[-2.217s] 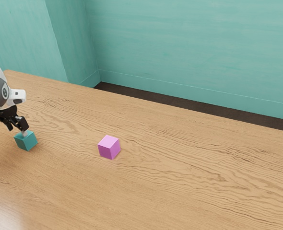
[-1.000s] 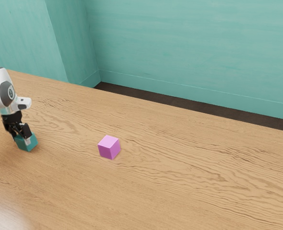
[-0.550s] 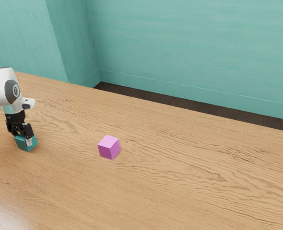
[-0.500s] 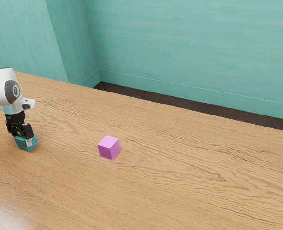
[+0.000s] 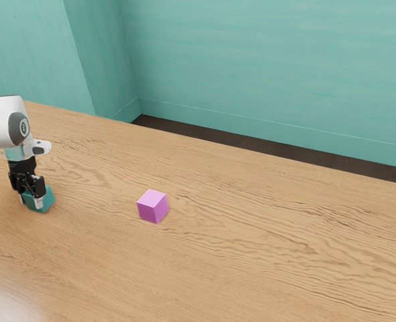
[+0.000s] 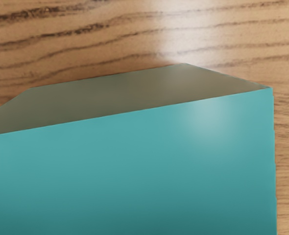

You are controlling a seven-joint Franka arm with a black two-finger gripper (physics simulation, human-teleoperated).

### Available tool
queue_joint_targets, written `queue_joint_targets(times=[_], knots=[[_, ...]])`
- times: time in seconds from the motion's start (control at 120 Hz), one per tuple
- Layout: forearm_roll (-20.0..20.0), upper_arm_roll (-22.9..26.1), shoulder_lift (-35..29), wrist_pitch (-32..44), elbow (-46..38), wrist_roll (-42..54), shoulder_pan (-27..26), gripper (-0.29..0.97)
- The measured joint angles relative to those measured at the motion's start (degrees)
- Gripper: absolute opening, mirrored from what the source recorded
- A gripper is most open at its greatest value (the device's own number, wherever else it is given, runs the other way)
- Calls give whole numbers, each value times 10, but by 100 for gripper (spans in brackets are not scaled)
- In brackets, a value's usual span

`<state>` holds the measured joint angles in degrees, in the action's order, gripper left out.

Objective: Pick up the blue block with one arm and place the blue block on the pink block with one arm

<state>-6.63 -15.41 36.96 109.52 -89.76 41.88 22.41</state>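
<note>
At the exterior view's left edge, the black pincer pointed down over the blue block (teal in this render), its two fingers closed against opposite sides, gripping it. The block sat at or barely above the wooden worktop; which of the two was hard to tell. The pink block lay well apart toward the exterior view's right, so the carry would likely run that way.

Block between jaws, other block well apart
</note>
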Motion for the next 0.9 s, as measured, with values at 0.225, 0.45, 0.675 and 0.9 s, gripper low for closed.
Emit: queue_joint_targets(times=[0.225,0.45,0.675,0.9], knots=[[3,1,-2,-3,5,-9,-1,41],[15,5,-14,-14,29,-19,-5,38],[19,21,-51,-34,38,-31,-46,38],[19,22,-52,-65,67,-56,-122,37]])
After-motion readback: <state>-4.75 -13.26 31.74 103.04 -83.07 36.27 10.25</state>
